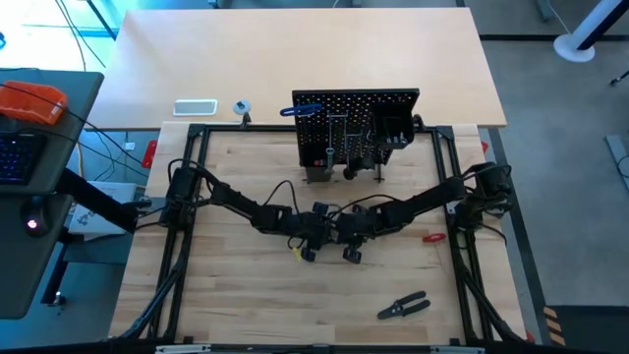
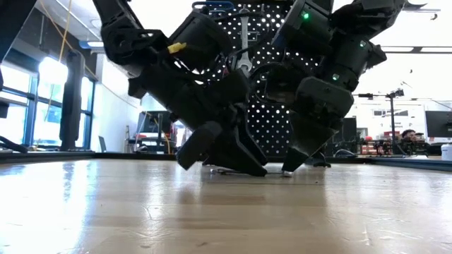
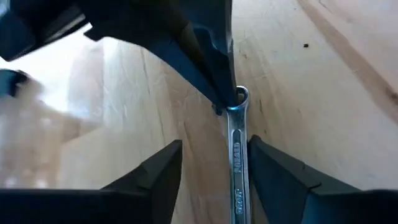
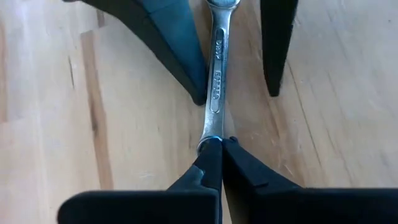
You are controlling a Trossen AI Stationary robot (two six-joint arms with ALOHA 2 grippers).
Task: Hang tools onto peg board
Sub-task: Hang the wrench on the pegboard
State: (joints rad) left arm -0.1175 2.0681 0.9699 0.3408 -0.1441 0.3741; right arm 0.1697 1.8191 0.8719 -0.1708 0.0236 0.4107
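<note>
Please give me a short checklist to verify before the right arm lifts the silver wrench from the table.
1. Right tool shut on the silver wrench at its end: ok.
2. Left tool open, its fingers either side of the wrench: ok.
3. Left fingers clear of the wrench: cannot tell.
4. Wrench flat on the table: ok.
5. Free hook on the peg board: cannot tell.

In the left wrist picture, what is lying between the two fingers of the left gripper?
In the left wrist view, a silver wrench lies flat on the wooden table between the open left gripper fingers; the right gripper is shut on its far end.
</note>
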